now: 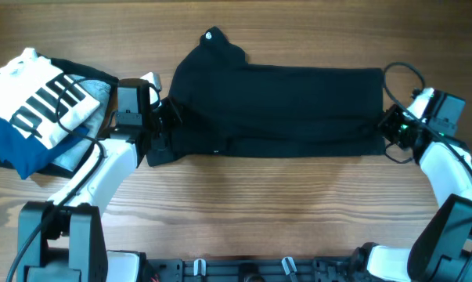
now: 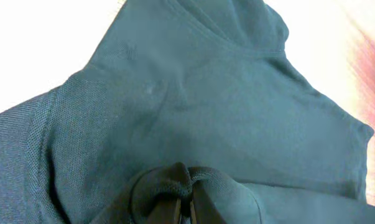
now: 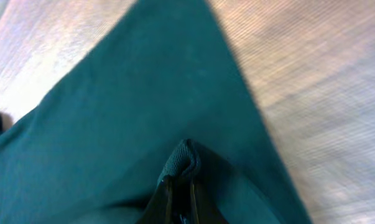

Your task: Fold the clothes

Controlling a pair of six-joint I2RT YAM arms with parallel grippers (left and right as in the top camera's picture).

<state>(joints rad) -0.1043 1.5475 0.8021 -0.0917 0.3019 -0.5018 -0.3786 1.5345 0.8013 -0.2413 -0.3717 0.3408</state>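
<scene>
The black T-shirt (image 1: 275,110) lies stretched across the middle of the table, folded into a long band, with a small white logo at its top left bump. My left gripper (image 1: 163,125) is shut on the shirt's left end; in the left wrist view (image 2: 186,186) a bunch of fabric (image 2: 193,106) is pinched between the fingers. My right gripper (image 1: 392,129) is shut on the shirt's right end; the right wrist view shows the jaws (image 3: 182,180) closed on a fold of cloth (image 3: 131,112).
A pile of garments (image 1: 40,106) sits at the far left: a white one with black stripes on top of folded blue and grey ones, close behind my left arm. Bare wood table (image 1: 282,204) lies in front of the shirt.
</scene>
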